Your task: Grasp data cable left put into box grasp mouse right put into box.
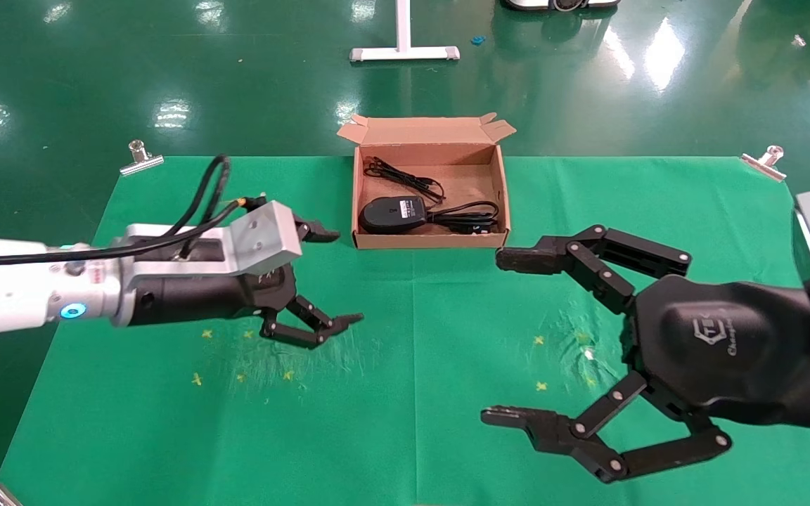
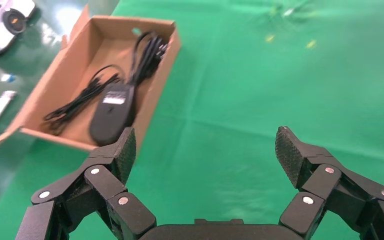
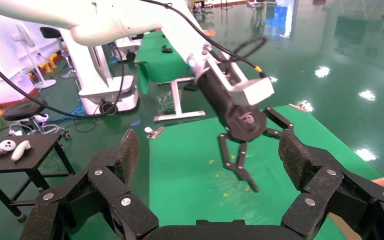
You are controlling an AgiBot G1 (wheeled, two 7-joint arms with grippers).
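The brown cardboard box (image 1: 427,241) stands open at the table's far middle. Inside lie the black mouse (image 1: 392,214) with its white label, its cord along the box's near right side, and the data cable at the far left. My left gripper (image 1: 342,275) hovers open and empty, near and left of the box. My right gripper (image 1: 500,337) is open and empty, nearer and right of it. The left wrist view shows the box (image 2: 155,95), mouse (image 2: 111,114) and data cable (image 2: 147,57) beyond the open left gripper (image 2: 205,150). Across the open right gripper (image 3: 207,155) stands the left arm (image 3: 240,117).
A green cloth (image 1: 412,393) covers the table, held by metal clips at the far corners (image 1: 140,158) (image 1: 765,163). Small yellow marks (image 1: 197,379) (image 1: 540,340) dot the cloth on both sides. A white stand base (image 1: 403,53) is on the floor beyond.
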